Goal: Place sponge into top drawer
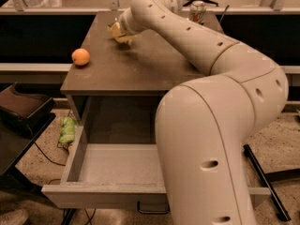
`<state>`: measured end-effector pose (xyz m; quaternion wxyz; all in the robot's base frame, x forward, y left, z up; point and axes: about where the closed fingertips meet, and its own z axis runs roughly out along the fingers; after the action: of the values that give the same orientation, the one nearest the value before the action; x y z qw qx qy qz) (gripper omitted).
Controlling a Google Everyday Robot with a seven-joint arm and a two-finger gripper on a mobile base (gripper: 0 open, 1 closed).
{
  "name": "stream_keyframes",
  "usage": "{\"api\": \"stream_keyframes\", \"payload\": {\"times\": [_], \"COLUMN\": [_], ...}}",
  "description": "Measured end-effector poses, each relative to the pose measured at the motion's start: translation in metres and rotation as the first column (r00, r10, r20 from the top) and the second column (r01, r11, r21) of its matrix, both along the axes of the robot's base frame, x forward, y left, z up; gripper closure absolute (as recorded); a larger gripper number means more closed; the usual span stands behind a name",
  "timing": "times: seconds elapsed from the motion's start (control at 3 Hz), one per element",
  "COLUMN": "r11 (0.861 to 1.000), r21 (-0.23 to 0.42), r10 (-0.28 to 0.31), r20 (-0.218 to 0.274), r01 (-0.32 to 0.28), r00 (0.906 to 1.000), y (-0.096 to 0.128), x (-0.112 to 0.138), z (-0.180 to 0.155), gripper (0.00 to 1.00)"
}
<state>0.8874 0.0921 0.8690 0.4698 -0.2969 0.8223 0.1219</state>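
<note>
Operator: Gripper (121, 31) position, please.

Technician: It is sitting over the cabinet top (140, 67), toward 11 o'clock from the middle of that surface. The cream arm (211, 125) is reaching in from 5 o'clock. It is filling the right side of the view and bending back across the top to get there.

Operator: Jaw state?

Technician: The wrist is covering the gripper's front end. Whether it is apart, together or clamped on anything cannot be told.

Operator: Sponge (115, 32) location?

Technician: It is showing as a yellow patch right at the gripper's tip, at the same 11 o'clock spot over the cabinet top. It is sitting tilted. Whether it is resting on the surface or being held just above it cannot be told.

Operator: Top drawer (117, 165) status?

Technician: It is standing pulled out at 6 o'clock, below the cabinet top, with its grey floor showing bare. Its dark handle (152, 209) is hanging at the middle of the front panel. The arm is hiding the drawer's right part.

Operator: Other items?

Technician: An orange fruit (80, 57) is lying at 9 o'clock on the cabinet top, near the left edge and well apart from the sponge. A can (198, 11) is standing at 1 o'clock near the far right corner. A green cloth (67, 130) is lying on the floor at 8 o'clock, just beside the drawer's left wall. A dark pole (265, 179) is lying on the floor at 4 o'clock.
</note>
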Motion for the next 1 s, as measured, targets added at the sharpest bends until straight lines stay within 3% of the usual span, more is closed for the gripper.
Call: {"api": "stream_keyframes", "payload": {"times": [0.33, 0.67, 1.0], "r11": [1.0, 1.0, 1.0], "r21": [0.007, -0.003, -0.018], "r10": [-0.018, -0.018, 0.01], "r20": [0.054, 0.078, 0.065], "r01": [0.018, 0.018, -0.009], "r00": [0.9984, 0.9968, 0.9978], "y": [-0.024, -0.057, -0.084], "x": [-0.016, -0.05, -0.1], "z": [0.04, 0.067, 0.079], "gripper": [1.0, 1.0, 1.0]}}
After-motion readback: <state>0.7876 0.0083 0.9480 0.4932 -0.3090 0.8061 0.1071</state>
